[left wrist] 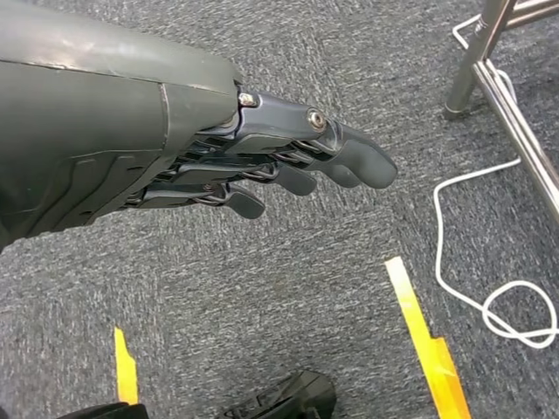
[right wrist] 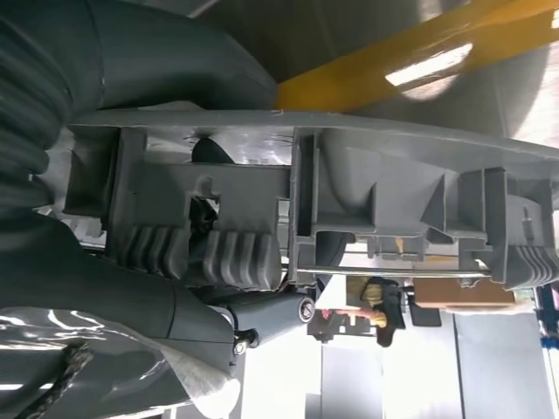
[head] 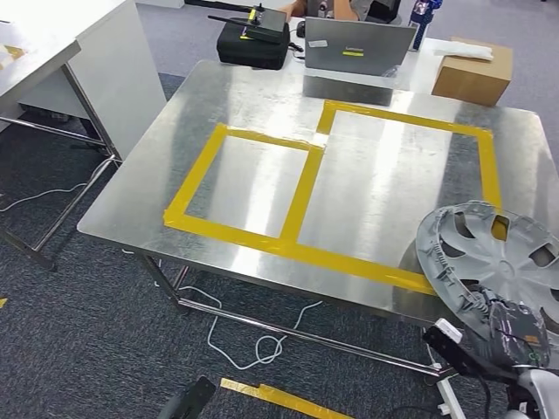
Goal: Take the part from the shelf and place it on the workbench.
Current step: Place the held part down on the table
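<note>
The right hand [head: 511, 336], at the lower right of the head view, grips the grey wheel cover [head: 500, 253] by its near rim. The wheel cover sits tilted over the lower right corner of the bench [head: 151, 183], overlapping the yellow tape frame [head: 303, 188] there; contact with the bench surface cannot be determined. In the right wrist view the ribbed inner rim of the wheel cover [right wrist: 369, 201] runs across the frame, with the fingers [right wrist: 264, 310] clamped against it. The left hand [left wrist: 197, 131] hangs above the carpet [left wrist: 297, 288], its fingers [left wrist: 355, 157] extended, close together, holding nothing. A laptop [head: 355, 44] stands at the upper centre.
</note>
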`<action>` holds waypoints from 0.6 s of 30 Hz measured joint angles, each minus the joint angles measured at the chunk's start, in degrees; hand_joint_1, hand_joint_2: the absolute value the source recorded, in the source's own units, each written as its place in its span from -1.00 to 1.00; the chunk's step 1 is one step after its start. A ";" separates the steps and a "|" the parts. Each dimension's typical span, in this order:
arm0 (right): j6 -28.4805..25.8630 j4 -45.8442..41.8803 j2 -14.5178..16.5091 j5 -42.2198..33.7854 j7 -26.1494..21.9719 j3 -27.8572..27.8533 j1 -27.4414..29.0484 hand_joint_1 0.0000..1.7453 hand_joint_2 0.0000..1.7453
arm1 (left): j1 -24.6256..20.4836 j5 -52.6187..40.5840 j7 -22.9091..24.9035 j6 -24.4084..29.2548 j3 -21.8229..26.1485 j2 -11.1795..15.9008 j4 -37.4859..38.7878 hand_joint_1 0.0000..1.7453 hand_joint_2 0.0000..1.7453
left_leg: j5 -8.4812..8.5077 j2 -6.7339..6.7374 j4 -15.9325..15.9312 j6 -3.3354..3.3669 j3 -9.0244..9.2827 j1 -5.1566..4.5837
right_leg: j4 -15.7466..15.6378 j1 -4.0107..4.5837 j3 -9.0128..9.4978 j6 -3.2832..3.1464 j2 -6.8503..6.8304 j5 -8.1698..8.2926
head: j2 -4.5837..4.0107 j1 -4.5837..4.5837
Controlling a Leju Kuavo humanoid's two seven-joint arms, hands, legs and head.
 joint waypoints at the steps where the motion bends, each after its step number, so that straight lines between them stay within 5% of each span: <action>1: 1.05 1.08 -0.62 -0.04 -0.10 -0.01 -1.10 1.00 1.00 | -0.08 -0.21 0.11 -0.15 -0.15 0.00 0.00 -1.00 1.00 | 0.01 0.01 0.00 0.00 -0.01 -0.01 | 0.00 -0.01 0.01 0.02 0.01 0.02 | 0.00 0.01; 6: 4.58 10.52 -4.77 1.93 -1.01 1.79 -11.31 1.00 1.00 | -0.98 -1.38 0.65 -1.32 -1.02 -0.09 -0.02 -1.00 1.00 | 0.14 0.10 0.01 0.13 -0.06 -0.08 | -0.01 -0.09 -0.02 0.14 0.13 0.24 | 0.00 0.02; 11: 4.70 25.51 -7.62 11.99 -1.69 10.33 -27.05 1.00 1.00 | -2.14 -2.64 1.19 -2.42 -1.51 -0.37 -0.04 -1.00 1.00 | 0.44 0.20 0.04 0.15 -0.21 -0.12 | -0.02 -0.15 -0.22 0.25 0.23 0.57 | 0.00 0.02; 18: 5.28 41.76 -4.24 20.64 -4.02 26.64 -44.27 1.00 1.00 | -3.09 -3.80 2.38 -3.47 -2.39 -0.74 -0.05 -1.00 1.00 | 0.70 0.25 0.04 -0.03 -0.42 0.04 | 0.07 -0.05 -0.53 0.04 0.32 0.81 | 0.02 0.00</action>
